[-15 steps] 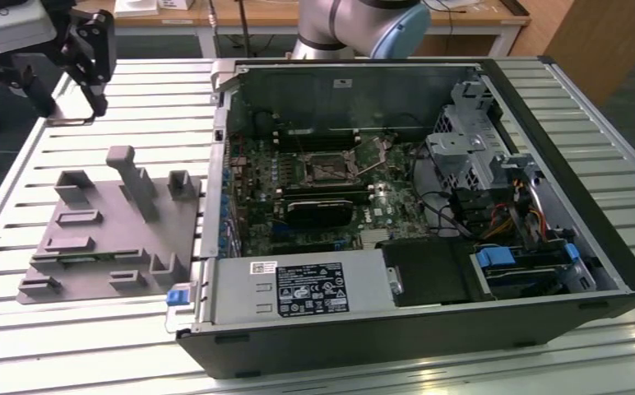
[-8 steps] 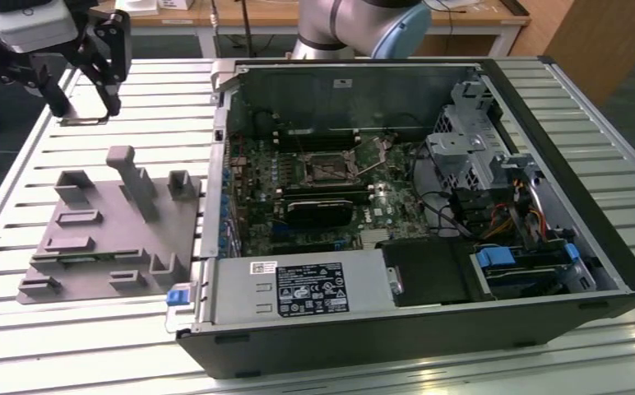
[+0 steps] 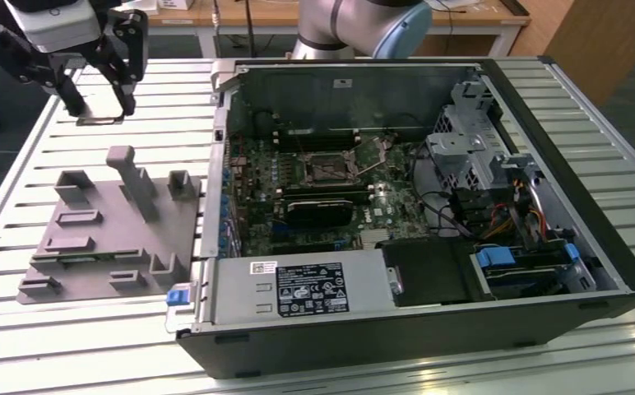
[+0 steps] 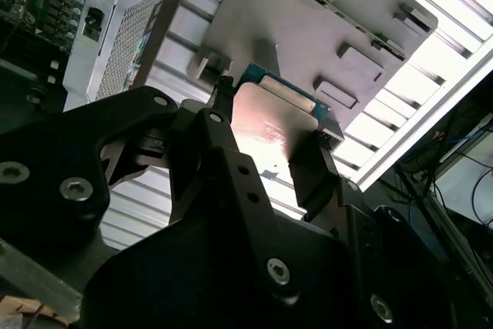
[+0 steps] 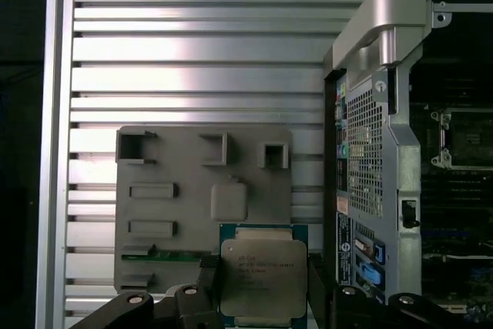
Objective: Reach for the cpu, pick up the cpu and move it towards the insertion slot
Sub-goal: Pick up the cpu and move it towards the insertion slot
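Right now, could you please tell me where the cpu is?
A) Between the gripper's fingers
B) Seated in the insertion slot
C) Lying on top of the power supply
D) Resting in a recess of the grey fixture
A: in the first wrist view the cpu is clamped between the fingers of the gripper, while in the exterior view the insertion slot shows only its dark centre.

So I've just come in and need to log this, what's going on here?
The arm's gripper is shut on the cpu, a finger on each side, holding it by the grey fixture at the exterior view's left. The insertion slot, inside the open computer case, looks empty and lies well off to the exterior view's right. The cpu is not yet at the slot.
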